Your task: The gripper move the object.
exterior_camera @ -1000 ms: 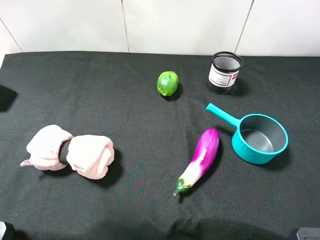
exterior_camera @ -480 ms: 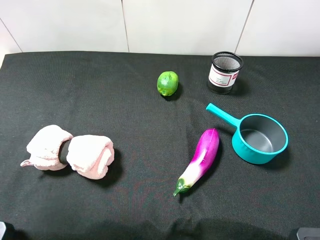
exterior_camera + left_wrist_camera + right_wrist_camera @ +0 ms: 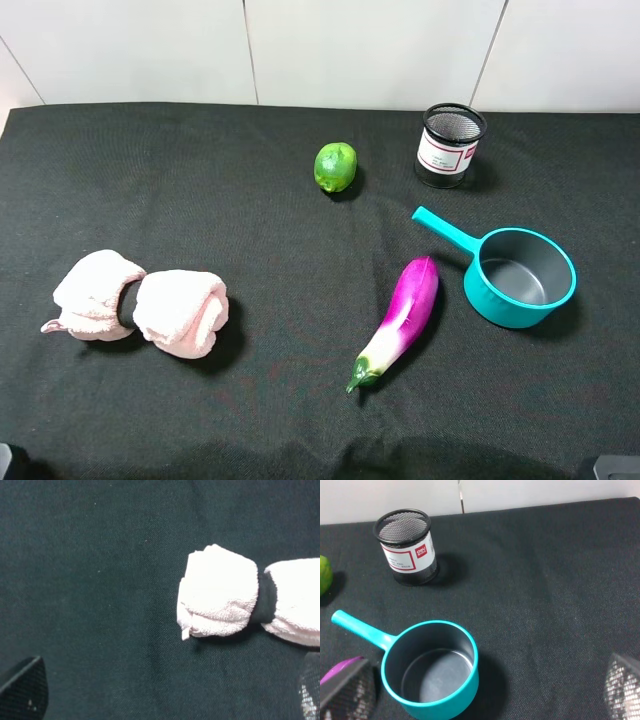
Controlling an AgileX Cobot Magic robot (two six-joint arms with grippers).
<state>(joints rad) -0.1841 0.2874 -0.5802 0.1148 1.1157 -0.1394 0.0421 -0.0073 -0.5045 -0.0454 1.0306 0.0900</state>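
Purple eggplant [image 3: 397,323] lying on black cloth [image 3: 240,220] just left of teal pan [image 3: 520,277], lime [image 3: 335,166] and mesh cup [image 3: 449,145] behind, pink towel [image 3: 138,305] far left, both grippers' fingers spread wide

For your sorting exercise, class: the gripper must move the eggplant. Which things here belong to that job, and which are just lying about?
Belongs to the job:
eggplant

Just lying about:
lime
pink rolled towel
teal pan
mesh pen cup
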